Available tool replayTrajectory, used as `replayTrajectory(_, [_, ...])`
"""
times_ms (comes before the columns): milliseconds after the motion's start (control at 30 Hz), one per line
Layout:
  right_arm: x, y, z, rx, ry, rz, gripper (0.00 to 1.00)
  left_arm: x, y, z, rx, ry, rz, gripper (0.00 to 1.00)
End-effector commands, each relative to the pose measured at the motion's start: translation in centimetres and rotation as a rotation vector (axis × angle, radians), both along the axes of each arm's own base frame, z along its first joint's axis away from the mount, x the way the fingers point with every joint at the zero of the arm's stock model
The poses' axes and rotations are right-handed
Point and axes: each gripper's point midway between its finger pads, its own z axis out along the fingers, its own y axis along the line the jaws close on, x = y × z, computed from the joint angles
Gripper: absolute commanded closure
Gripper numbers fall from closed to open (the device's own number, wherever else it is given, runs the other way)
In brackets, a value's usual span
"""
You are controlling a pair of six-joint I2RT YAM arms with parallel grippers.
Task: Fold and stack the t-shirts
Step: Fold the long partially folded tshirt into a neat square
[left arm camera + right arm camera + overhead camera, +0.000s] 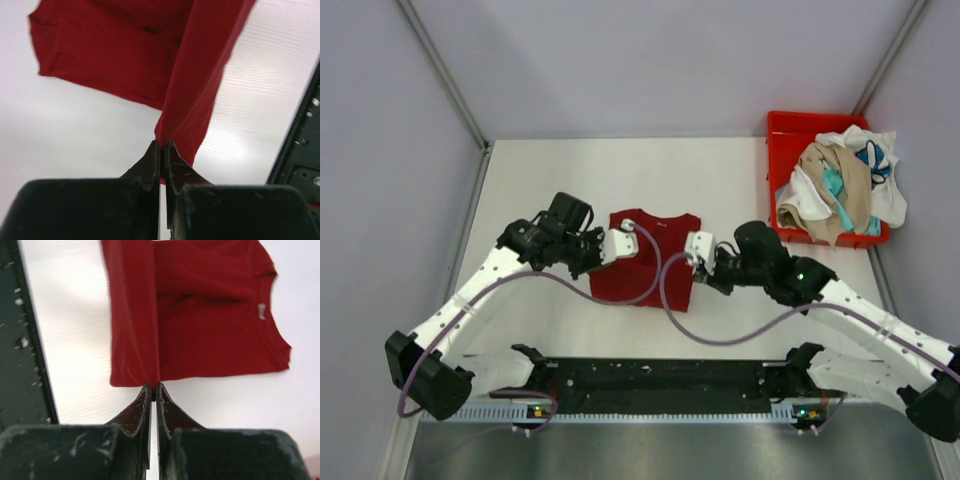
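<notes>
One red t-shirt [675,235], left hand [162,149], right hand [153,390] pinching

I work in a robot test cell, a lab bench and nobody's home. My flat white tabletop [720,180] is boxed in by plain pale grey wall panels [620,60] joined with bare metal struts [443,70]. A black mounting rail [660,375] carries my arm bases, loose purple cables [720,343] trail across, and a bright red plastic bin [778,150] holds crumpled t-shirts [840,185].

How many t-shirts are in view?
4: dark red fabric t-shirt on the white table; white t-shirt, beige t-shirt, teal t-shirt heaped in the bright red plastic bin, possibly hiding more.
</notes>
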Motion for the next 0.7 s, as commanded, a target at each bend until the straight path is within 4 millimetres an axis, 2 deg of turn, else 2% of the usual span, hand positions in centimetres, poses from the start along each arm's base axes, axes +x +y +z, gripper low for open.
replayTrajectory(0, [6.4, 0.6, 4.5, 0.173, -0.002, -0.169, 1.0, 7.4, -0.1, 2.7, -0.012, -0.18, 0.217, 1.0])
replayTrajectory(67, [9.3, 0.1, 4.6, 0.2, 0.02, -0.246, 1.0, 9.5, -0.3, 2.7, -0.008, -0.199, 0.249, 1.0])
replayTrajectory(200, [15.1, -1.6, 2.4, 0.207, 0.077, -0.398, 1.0, 14.9, -0.8, 3.2, 0.019, -0.278, 0.292, 1.0])
replayTrajectory(300, [18.7, -2.5, 1.4, 0.242, 0.111, -0.465, 1.0, 18.6, -0.9, 2.5, 0.048, -0.269, 0.323, 1.0])
replayTrajectory(400, [21.4, -2.4, 0.4, 0.241, 0.129, -0.499, 1.0, 20.6, -1.5, -0.2, 0.089, -0.205, 0.316, 1.0])
replayTrajectory(433, [22.0, -2.5, -0.6, 0.223, 0.141, -0.519, 1.0, 21.2, -1.5, -1.0, 0.097, -0.201, 0.317, 1.0])
replayTrajectory(533, [24.0, -2.7, -1.7, 0.214, 0.168, -0.564, 1.0, 23.1, -1.8, -2.8, 0.115, -0.219, 0.32, 1.0])
replayTrajectory(667, [26.2, -3.2, -3.4, 0.194, 0.195, -0.629, 1.0, 25.3, -2.2, -4.1, 0.116, -0.222, 0.341, 1.0])
